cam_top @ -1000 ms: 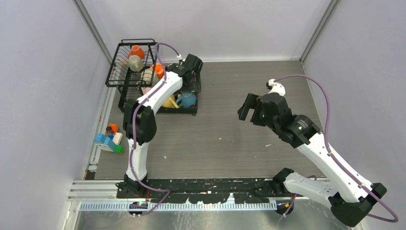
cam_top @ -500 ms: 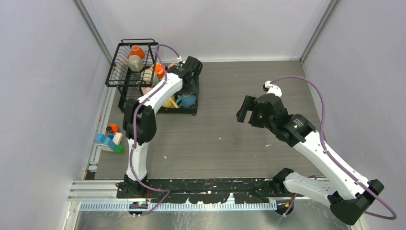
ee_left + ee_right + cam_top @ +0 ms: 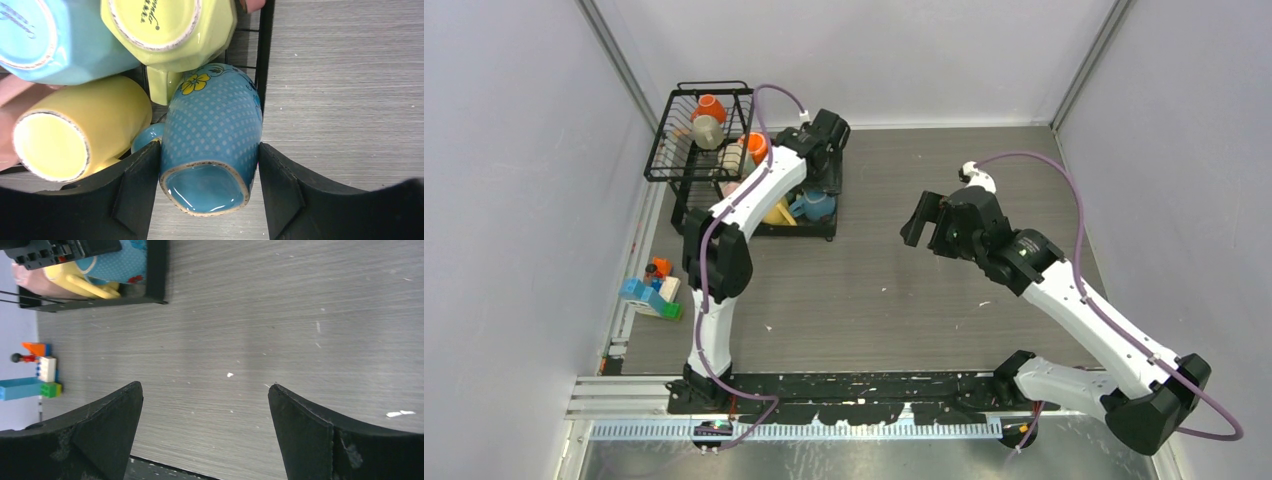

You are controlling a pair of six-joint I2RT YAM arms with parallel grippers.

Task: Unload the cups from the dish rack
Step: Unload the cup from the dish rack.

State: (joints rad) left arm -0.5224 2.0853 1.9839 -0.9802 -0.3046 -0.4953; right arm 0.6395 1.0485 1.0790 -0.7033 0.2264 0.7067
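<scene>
Top view. Left gripper down at right edge of rack, over low tray part, right on blue mug. Other cups also in rack: orange cups up in far basket, more hidden under left arm. Right gripper hanging over mid worktop, well right of rack, pointed left toward it. Toy blocks near-left, apart from everything. Left arm plainly nearer, already at the mug.

Left wrist view. Blue mug dead centre between fingers, base toward camera, mouth away into rack. Long axis in line with gripper's reach, so grasp across narrow width. Pads touching both flanks, no gap either side: reads as clenched on blue mug. Yellow cup just left of it, against left finger. Lime cup touching mug's far end. Pale blue cup far-left. Rack rim along mug's right side, bare worktop beyond. Likely next: open fingers and let go of mug.

Right wrist view. Right gripper spread wide, nothing held, bare worktop underneath. Rack corner and a bit of blue mug at top-left of view, well apart.
</scene>
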